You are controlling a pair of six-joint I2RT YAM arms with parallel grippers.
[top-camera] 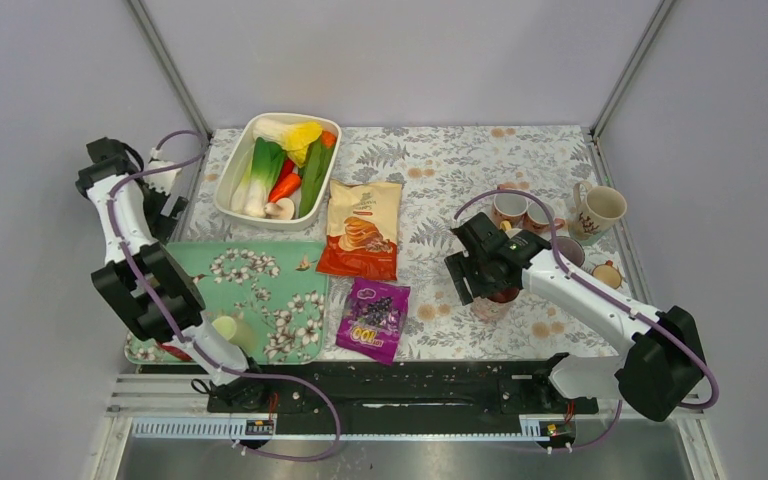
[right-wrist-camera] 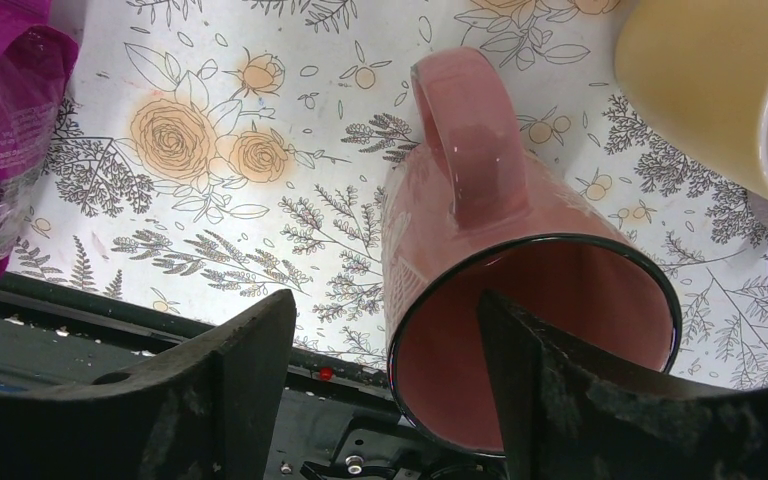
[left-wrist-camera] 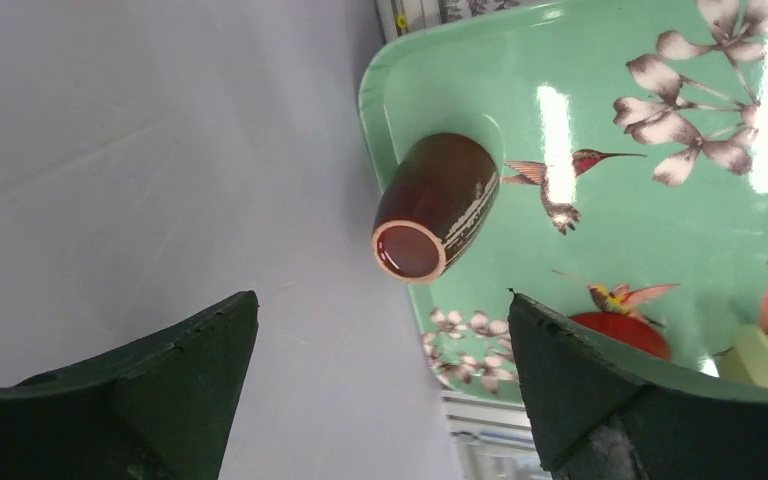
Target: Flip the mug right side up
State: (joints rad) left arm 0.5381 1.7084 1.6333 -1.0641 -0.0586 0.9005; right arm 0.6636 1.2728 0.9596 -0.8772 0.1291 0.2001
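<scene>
Evidently the pink mug (right-wrist-camera: 415,240) is on the right side of the floral surface (right-wrist-camera: 260,230), not far from the near edge. Its mouth is turned up toward the right wrist camera and its handle (right-wrist-camera: 465,140) points away from the arm's base. The right hand (right-wrist-camera: 388,296) straddles the rim: one finger (right-wrist-camera: 540,400) reaches down inside the mouth, and the other (right-wrist-camera: 220,400) stands outside the wall, with cloth showing between it and the mug. So the hand is released rather than clamped; whether the inner finger touches the wall I cannot tell. The base is hidden, and from above the hand covers most of the mug, so I cannot say if it stands flat or leans.

My judgement is that the brown mug on the green tray is still to be turned, and with the pink one the care lies in the letting go. Check that the mug stands square before clearing it. If it leans, pinch the wall near the rim and tip it upright rather than nudge it. Draw the hand out straight along the mug's axis so the inner finger does not hook the rim and pull it over. A cream mug (right-wrist-camera: 700,90) stands just beside it and a purple packet (right-wrist-camera: 0,120) lies near, so sideways swings are risky. The left hand (left-wrist-camera: 382,296) hangs spread wide by the green tray (left-wrist-camera: 660,250), gripping nothing.
</scene>
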